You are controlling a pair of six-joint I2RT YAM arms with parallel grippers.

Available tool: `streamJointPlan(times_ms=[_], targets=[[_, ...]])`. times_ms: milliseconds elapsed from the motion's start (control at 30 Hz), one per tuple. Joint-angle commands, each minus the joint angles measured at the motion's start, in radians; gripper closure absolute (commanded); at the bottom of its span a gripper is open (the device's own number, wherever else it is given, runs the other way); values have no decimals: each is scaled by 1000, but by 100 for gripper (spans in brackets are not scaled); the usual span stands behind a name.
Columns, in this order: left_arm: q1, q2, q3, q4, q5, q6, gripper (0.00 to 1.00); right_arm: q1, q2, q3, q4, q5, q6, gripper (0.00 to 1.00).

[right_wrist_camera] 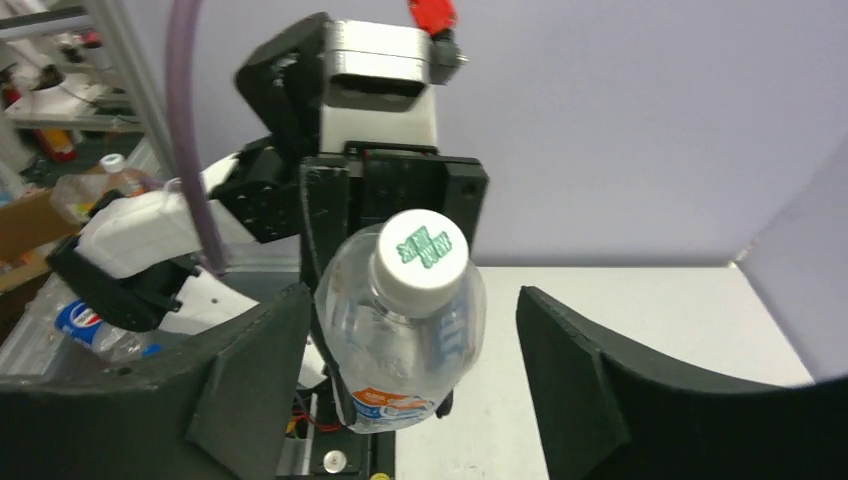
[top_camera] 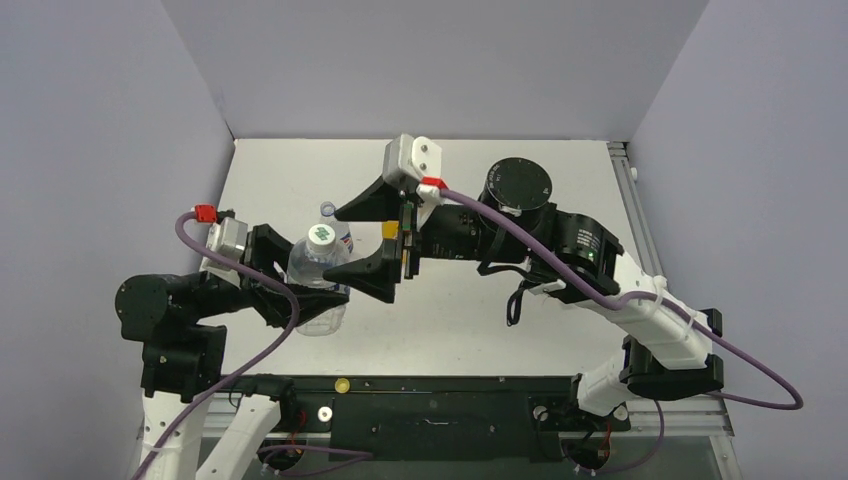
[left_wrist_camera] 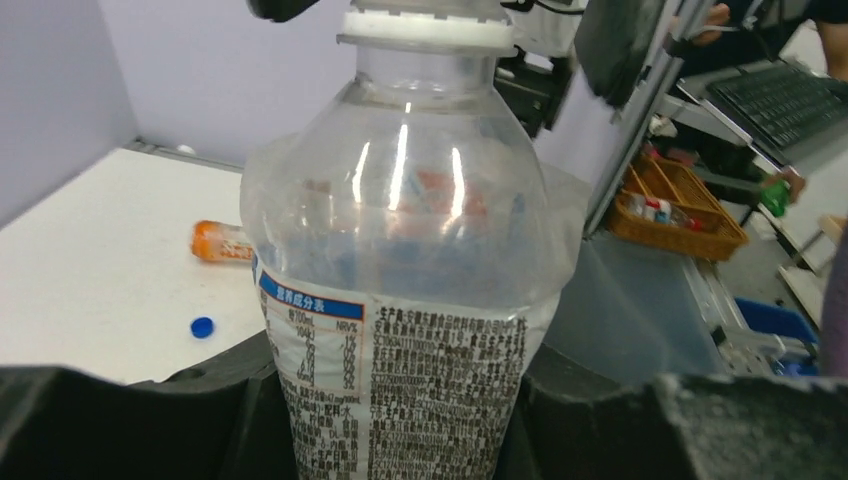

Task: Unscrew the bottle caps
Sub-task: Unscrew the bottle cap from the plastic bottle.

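My left gripper is shut on the body of a clear water bottle with a white-blue label, and holds it upright above the table. Its whitish cap with a green mark sits on the neck. My right gripper is open. Its fingers stand apart on either side of the cap and touch neither cap nor bottle. A blue cap lies loose on the table. An orange bottle lies on its side beyond it.
A Pepsi bottle is just behind the held bottle, neck open. A small yellow cap rests on the black base rail at the table's near edge. Grey walls close in the table at left, back and right.
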Motion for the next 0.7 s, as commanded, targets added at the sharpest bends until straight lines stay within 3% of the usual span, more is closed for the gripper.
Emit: streamJointPlan(times_ms=[0, 133, 367, 567, 667], targets=[[13, -5, 46, -90, -188, 161, 100, 2, -59, -8, 18, 371, 99, 23], [13, -28, 59, -270, -330, 439, 100, 7, -7, 40, 32, 551, 233, 21], [13, -59, 26, -406, -588, 771, 100, 55, 144, 192, -38, 632, 281, 20], [13, -45, 45, -434, -719, 807, 100, 59, 193, 190, 10, 622, 319, 27], [12, -43, 49, -437, -737, 802, 100, 59, 206, 186, 43, 630, 328, 35]])
